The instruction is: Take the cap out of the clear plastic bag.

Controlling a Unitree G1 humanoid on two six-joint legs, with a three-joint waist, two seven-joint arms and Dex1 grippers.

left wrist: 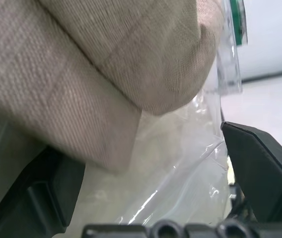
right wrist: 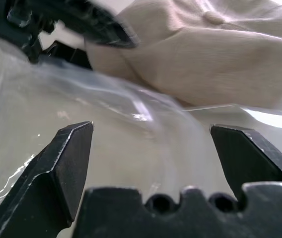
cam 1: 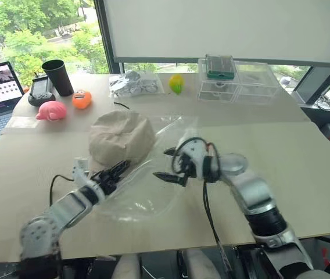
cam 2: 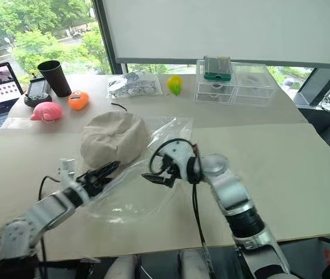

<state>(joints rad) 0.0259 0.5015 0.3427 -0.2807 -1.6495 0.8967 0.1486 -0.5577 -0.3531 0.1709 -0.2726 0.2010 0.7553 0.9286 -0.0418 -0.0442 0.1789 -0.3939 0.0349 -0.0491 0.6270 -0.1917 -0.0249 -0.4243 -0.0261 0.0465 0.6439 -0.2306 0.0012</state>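
Left gripper [cam 1: 117, 170]: from the head view I see its fingers spread apart, holding nothing, tips just beside the cap's near edge, over the clear plastic bag [cam 1: 147, 195].
Right gripper [cam 1: 169, 165]: fingers wide apart, empty, above the bag's right part.
Cap [cam 1: 121, 137]: I see it lying on the table [cam 1: 304, 174], crown up, at the bag's far left end, near side overlapping the plastic.
Table's far side: pink plush toy [cam 1: 51, 110], black cup [cam 1: 57, 77], clear boxes [cam 1: 237, 81].
Left wrist view: beige cap fabric [left wrist: 96, 59] close ahead, bag film [left wrist: 180, 173] between my spread fingers.
Right wrist view: both fingers apart with crinkled film [right wrist: 146, 148] between; cap [right wrist: 205, 54] beyond, left gripper [right wrist: 76, 22] beside it.
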